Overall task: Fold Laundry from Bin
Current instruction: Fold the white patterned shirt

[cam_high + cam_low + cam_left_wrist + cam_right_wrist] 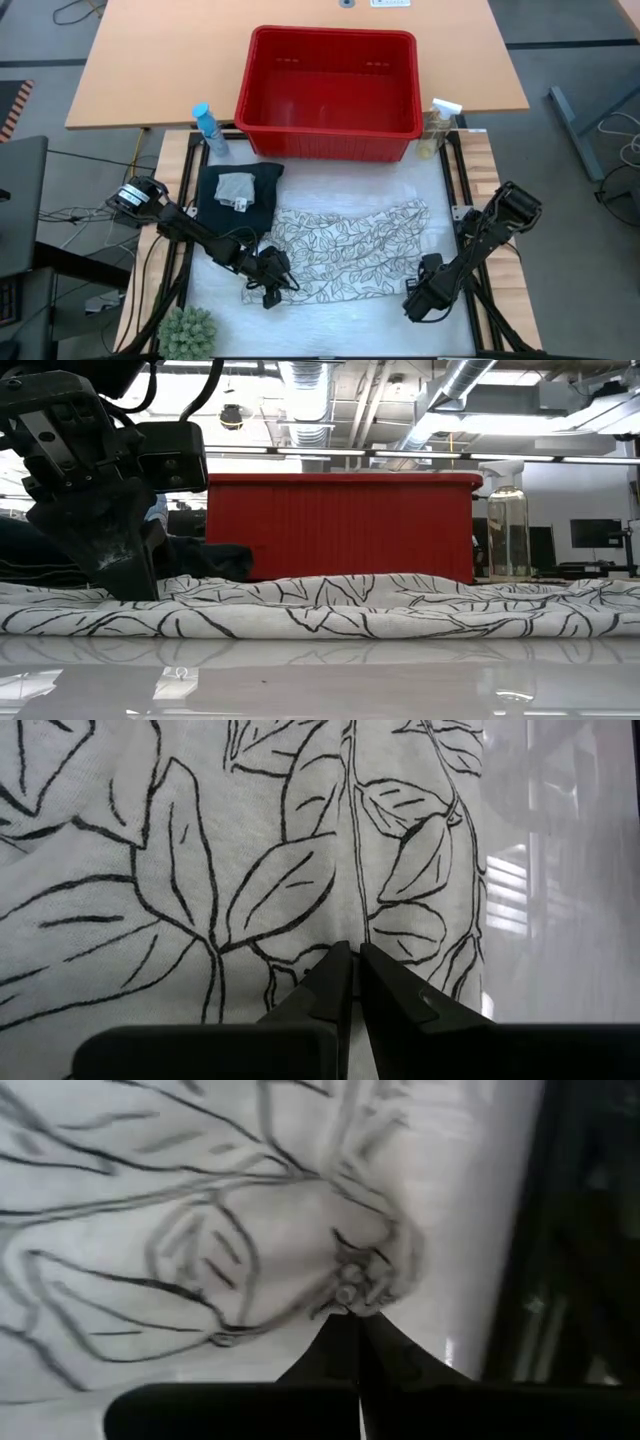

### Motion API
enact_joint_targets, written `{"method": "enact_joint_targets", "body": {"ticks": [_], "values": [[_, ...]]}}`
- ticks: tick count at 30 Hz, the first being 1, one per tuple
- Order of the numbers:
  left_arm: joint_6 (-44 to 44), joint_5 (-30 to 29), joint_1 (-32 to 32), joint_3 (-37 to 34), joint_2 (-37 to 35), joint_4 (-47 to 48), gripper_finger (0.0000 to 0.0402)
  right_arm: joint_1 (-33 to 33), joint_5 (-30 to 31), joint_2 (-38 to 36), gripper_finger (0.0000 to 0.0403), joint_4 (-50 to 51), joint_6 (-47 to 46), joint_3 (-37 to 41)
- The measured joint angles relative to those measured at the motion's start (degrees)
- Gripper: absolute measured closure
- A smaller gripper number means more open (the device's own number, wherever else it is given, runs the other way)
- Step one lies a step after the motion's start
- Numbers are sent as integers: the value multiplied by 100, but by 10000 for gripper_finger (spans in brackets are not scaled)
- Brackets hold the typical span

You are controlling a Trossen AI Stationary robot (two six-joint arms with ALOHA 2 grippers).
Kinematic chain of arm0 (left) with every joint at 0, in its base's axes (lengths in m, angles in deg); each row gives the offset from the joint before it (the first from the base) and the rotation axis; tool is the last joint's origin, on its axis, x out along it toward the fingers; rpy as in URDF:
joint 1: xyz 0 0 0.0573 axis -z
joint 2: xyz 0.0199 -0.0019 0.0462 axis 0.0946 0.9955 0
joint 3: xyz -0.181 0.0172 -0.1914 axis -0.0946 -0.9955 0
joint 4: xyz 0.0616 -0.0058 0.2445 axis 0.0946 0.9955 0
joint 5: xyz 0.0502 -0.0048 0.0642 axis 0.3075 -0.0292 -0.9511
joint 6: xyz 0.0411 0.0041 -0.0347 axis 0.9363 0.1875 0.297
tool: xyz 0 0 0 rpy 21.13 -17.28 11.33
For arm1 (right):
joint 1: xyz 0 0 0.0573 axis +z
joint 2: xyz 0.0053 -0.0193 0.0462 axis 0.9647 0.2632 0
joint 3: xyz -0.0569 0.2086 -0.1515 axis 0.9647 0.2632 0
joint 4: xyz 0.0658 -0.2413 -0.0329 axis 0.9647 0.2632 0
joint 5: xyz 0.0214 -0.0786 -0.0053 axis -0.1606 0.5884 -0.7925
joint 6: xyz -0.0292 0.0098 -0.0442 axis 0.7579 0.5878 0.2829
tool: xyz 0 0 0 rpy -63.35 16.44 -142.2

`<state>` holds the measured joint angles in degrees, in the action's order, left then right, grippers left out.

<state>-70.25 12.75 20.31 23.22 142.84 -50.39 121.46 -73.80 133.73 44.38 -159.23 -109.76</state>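
White plastic sheeting covers the counter [330,320], and beyond it a wooden tabletop carries the large red rectangular plastic bin [331,92], which looks empty from above. Spread flat on the sheeting lies the white cloth with grey leaf print [345,250]; just beside its far left corner sits a folded dark navy garment [240,200] with a small grey cloth [236,188] on top.

Both arms are down at the near edge of the printed cloth. The left tool [272,283] is pinched narrow with leaf-print fabric at its tips, near the cloth's near left corner. The right tool [424,288] is clamped tight, and its wrist view shows a small bunch of fabric gathered at the tips [355,1305] by the near right corner.

The step in hand appears to be gripping both near corners for a fold. To do it well, each pinch should catch only the top layer, lift evenly, and carry the edge straight toward the far edge so corners meet without dragging the cloth.
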Motion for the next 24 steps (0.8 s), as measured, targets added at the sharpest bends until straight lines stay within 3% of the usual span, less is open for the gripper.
{"method": "enact_joint_targets", "body": {"ticks": [6,13,19,24], "values": [[79,-6,0,0,2,-14,384,0,-708,-96,386,878,326,-205],[247,-15,0,0,2,-21,384,-7,-670,-160,388,2843,301,-1116],[352,-17,0,0,2,-10,384,-37,-701,-138,358,2855,1138,-1154],[378,88,4,2,0,41,384,-37,-800,-101,322,2932,1266,-1150]]}}
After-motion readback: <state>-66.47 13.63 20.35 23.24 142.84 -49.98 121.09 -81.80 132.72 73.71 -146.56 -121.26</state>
